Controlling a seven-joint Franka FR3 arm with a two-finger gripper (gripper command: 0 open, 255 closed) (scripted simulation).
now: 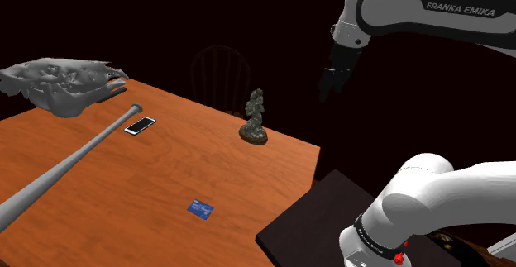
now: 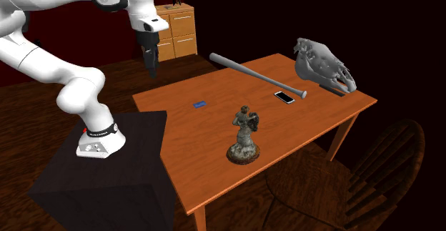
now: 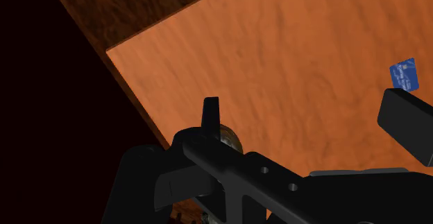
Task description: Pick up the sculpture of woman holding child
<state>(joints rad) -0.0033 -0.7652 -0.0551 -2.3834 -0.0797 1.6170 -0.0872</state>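
The sculpture point(image 1: 255, 118) is a small grey-brown figure of a woman with a child on a round base. It stands upright near the table's point(image 1: 165, 191) far right edge in the shoulder view. In the second exterior view the sculpture point(image 2: 244, 133) is at the near edge of the table point(image 2: 214, 126). My gripper point(image 1: 335, 79) hangs in the air to the right of the sculpture, beyond the table edge and well above it. Seen in the second exterior view, the gripper point(image 2: 150, 64) hovers over the table's left corner. The wrist view shows the gripper point(image 3: 305, 112) open, with nothing between its fingers.
On the table lie a grey animal skull point(image 1: 58, 83), a grey baseball bat point(image 1: 66, 170), a phone point(image 1: 140, 126) and a blue card point(image 1: 200, 209). A dark wooden chair point(image 2: 386, 165) stands by the sculpture's side of the table. The black stand point(image 2: 107, 172) adjoins the table.
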